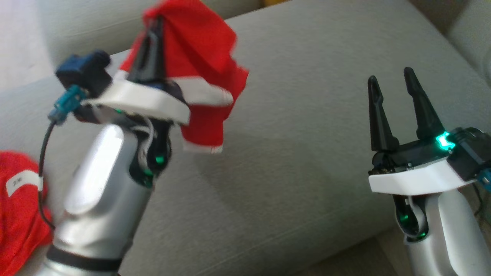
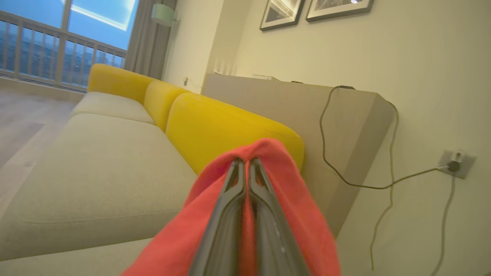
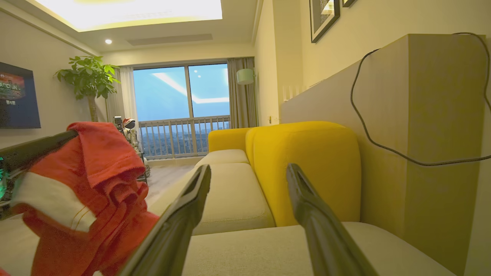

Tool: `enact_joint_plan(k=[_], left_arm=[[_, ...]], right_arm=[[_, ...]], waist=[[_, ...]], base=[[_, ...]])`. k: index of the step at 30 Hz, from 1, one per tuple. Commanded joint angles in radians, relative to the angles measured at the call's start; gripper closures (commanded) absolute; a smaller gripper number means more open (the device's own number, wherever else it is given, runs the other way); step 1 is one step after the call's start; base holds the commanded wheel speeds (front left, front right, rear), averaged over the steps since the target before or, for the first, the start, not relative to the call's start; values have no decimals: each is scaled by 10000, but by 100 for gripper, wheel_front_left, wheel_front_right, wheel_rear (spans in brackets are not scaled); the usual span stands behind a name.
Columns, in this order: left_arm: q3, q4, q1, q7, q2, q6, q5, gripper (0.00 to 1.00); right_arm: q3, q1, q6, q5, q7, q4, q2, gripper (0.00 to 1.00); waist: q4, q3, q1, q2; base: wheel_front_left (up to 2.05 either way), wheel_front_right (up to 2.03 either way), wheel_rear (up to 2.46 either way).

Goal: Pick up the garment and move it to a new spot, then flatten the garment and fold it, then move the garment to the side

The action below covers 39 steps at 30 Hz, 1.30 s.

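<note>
1. Garment first: the red fabric garment with white bands (image 1: 203, 50) drapes over my left gripper (image 1: 156, 21), pinched between its closed fingers, held up over the grey fabric sofa seat (image 1: 307, 115).
2. Left arm raised, fingers pointing up the head view; right gripper (image 1: 390, 76) stands well apart, jaws wide, holding nothing.
3. Head view gives me another red cloth (image 1: 19, 214) at lower left; the left wrist view has yellow padded backrests (image 2: 215, 126) and a white wall socket (image 2: 456, 163).
</note>
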Motion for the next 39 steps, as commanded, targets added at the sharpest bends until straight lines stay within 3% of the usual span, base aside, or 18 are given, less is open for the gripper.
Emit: enact_joint_plan(k=[1,8,16,17,18,19,20,23,28,33,39], left_arm=[[436,13,-754,-236,173,222,324,100],[585,1459,-682,-608,-327,673,1075,100],[-233,2594,-265,-628,-921,212,1374,100],[-733,3064,-134,-629,-976,-185,1210,64],[-733,3064,-134,-629,-976,-185,1210,64],[-1037,3288,-100,-629,-990,-429,1111,13],[-1340,3452,-85,-630,-998,-644,1001,0],[-2080,3630,-59,-630,-1004,-1031,425,0],[-2305,3375,-207,-631,-1007,-1086,26,0],[-1626,2532,-131,-631,-889,-992,486,0],[-443,889,703,-631,119,-450,1883,0]], right_arm=[[326,-375,-2,120,-64,-426,9,0],[588,-178,-2,366,-64,-629,9,0],[780,-77,-2,263,-64,-723,9,0],[841,-79,-2,259,-64,-689,9,0],[841,-79,-2,259,-64,-689,9,0],[877,-77,-2,250,-64,-661,9,0],[917,-78,-2,239,-64,-630,9,0],[1008,-76,-2,210,-64,-532,9,0],[989,-54,-2,160,-64,-377,9,0],[888,63,-2,37,-64,-168,9,0],[749,368,-2,-88,-64,98,9,0]], waist=[[-785,169,0,0],[-1311,645,0,0],[-1288,1056,0,0],[-1203,1079,0,0],[-1203,1079,0,0],[-1142,1083,0,0],[-1079,1077,0,0],[-847,1023,0,0],[-275,889,0,0],[443,532,0,0],[1360,27,0,0]], base=[[0,0,0],[0,0,0],[0,0,0],[0,0,0],[0,0,0],[0,0,0],[0,0,0],[0,0,0],[0,0,0],[0,0,0],[0,0,0]])
